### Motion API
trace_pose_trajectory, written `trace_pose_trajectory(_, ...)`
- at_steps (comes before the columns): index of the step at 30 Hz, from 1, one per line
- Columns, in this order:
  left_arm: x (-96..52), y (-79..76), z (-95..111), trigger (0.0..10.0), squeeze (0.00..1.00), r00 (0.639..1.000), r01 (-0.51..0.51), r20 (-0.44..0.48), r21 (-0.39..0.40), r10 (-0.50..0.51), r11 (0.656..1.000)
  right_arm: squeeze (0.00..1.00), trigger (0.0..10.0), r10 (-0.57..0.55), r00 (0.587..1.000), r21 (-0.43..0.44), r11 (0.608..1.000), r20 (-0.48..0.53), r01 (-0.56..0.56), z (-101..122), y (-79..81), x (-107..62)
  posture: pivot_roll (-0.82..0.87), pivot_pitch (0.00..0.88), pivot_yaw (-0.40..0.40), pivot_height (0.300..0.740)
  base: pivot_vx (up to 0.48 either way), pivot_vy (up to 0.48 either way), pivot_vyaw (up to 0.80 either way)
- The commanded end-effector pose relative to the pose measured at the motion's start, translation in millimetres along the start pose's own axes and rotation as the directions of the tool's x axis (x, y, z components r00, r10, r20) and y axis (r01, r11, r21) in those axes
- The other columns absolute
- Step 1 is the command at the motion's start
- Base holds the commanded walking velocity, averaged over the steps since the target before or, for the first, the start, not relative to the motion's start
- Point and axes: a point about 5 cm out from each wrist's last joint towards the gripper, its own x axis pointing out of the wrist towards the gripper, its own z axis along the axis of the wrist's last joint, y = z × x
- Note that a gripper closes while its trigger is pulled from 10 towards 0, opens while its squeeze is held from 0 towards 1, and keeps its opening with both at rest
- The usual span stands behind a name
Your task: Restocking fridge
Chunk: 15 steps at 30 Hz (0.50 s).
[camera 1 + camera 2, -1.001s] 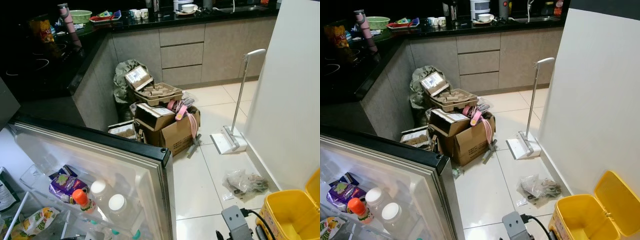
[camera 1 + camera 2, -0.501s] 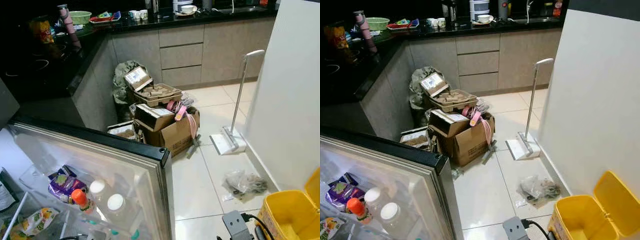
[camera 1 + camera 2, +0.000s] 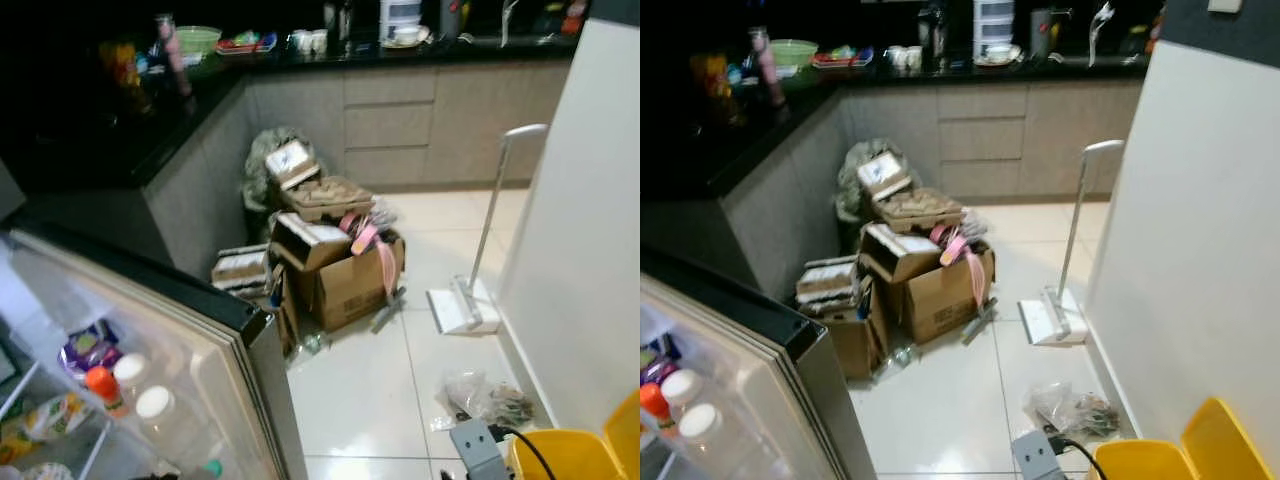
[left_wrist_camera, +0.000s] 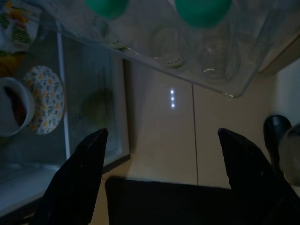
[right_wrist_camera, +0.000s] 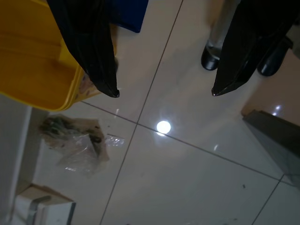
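- Kitchen with a pale tiled floor (image 3: 370, 390), grey cabinets under a dark counter.
- Open fridge door (image 3: 190, 330) is at the near left, its shelf holding two white-capped bottles (image 3: 152, 405) and an orange-capped one (image 3: 103, 385).
- Left gripper (image 4: 159, 140) hangs by the lower door shelf, fingers apart, holding nothing.
- Right gripper (image 5: 164, 91) hangs over the tiles, fingers spread too, next to the yellow bin (image 5: 33, 56).
- Cardboard boxes (image 3: 335, 265) piled by the counter corner, white mop (image 3: 470, 290) against the wall.

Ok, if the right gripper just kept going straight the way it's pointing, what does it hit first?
Probably the bare tiled floor. The right gripper is open and points down at it, with the yellow bin off to one side.
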Motion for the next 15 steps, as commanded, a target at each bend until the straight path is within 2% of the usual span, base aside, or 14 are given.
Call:
trace_pose_trajectory(1,0.2,1.8,-1,10.0,0.00,1.000,-0.014,-0.009,0.008,0.014,1.000,0.00,10.0,0.009,1.000,0.020,1.000,-0.013,-0.009,-4,3.0,-1.2,-0.13,0.000,0.043,0.740,0.000,0.000,0.00)
trace_pose_trajectory(10,0.5,2.3,0,10.0,0.00,0.999,-0.032,-0.014,0.004,0.032,0.999,0.00,10.0,0.016,1.000,0.022,1.000,-0.017,-0.015,-5,4.2,-1.4,-0.13,0.000,0.045,0.740,0.000,0.000,0.00)
trace_pose_trajectory(13,0.8,8.4,0,10.0,0.00,0.997,-0.076,-0.015,-0.012,0.076,0.997,0.00,10.0,0.019,1.000,0.022,1.000,-0.018,-0.019,-5,4.9,-1.6,-0.13,0.000,0.045,0.740,0.000,0.000,0.00)
trace_pose_trajectory(15,1.6,19.4,2,10.0,0.00,0.990,-0.143,-0.003,-0.059,0.143,0.988,0.00,10.0,0.022,1.000,0.024,0.999,-0.022,-0.022,-6,5.7,-2.1,-0.13,0.000,0.045,0.740,0.000,0.000,0.00)
